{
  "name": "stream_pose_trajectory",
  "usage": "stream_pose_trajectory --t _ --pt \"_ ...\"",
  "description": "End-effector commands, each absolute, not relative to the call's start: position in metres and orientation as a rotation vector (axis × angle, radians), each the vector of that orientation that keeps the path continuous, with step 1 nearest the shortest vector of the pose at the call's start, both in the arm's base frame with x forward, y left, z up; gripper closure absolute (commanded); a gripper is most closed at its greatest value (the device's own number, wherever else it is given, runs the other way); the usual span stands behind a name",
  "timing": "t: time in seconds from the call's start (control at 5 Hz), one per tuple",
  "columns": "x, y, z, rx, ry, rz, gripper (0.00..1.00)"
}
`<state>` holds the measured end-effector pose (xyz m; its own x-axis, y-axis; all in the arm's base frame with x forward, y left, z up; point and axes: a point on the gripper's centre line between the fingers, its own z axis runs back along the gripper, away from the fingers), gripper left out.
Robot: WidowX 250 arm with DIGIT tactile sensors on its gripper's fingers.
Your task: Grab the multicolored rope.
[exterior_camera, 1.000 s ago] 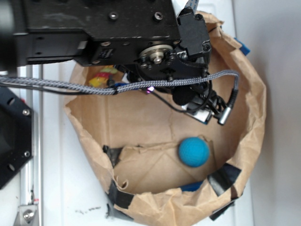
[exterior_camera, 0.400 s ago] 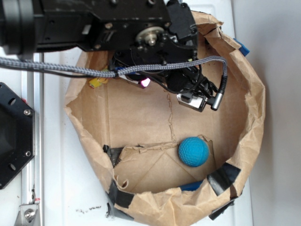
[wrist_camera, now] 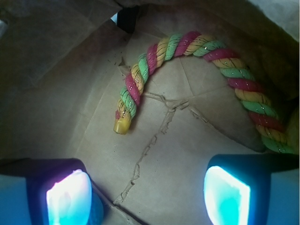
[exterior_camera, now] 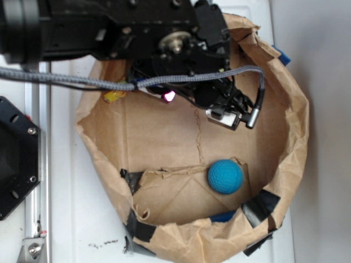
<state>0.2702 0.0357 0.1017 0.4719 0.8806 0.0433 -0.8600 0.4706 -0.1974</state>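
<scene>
The multicolored rope (wrist_camera: 154,54) lies in an arc on the brown paper floor. Its red, yellow and green strands run from a yellow end (wrist_camera: 122,125) up and round to the right edge. My gripper (wrist_camera: 147,197) is open and empty, with both glowing pads (wrist_camera: 70,199) at the bottom of the wrist view, above bare paper short of the rope. In the exterior view the black arm (exterior_camera: 164,44) covers most of the rope; only a yellow bit (exterior_camera: 112,97) shows at the bag's upper left. The gripper itself is partly visible below the arm there.
A rolled-down brown paper bag (exterior_camera: 299,126) walls in the work area, with black tape (exterior_camera: 263,205) at its near rim. A teal dimpled ball (exterior_camera: 225,176) sits on the bag floor at lower right. A grey braided cable (exterior_camera: 66,82) crosses the bag's top.
The arm moved up and to the left over the bag's far side between one second ago and 0.4 s ago. Since then it has hardly moved. The ball has stayed put.
</scene>
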Motion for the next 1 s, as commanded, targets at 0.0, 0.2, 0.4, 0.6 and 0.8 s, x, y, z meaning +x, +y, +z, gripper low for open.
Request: stream_pose_trajectory --t 0.0,0.2,0.4,0.6,0.8 --pt "0.282 0.05 0.088 -0.152 -0.163 1.143 0.0" --pt "0.317 0.058 0.073 -0.109 -0.126 1.195 0.0" --pt "0.325 0.06 0.069 -0.093 -0.131 1.205 0.0" --pt "0.332 0.069 0.078 -0.129 -0.139 1.242 0.0" --pt "0.336 0.076 0.076 -0.126 -0.155 1.253 0.0"
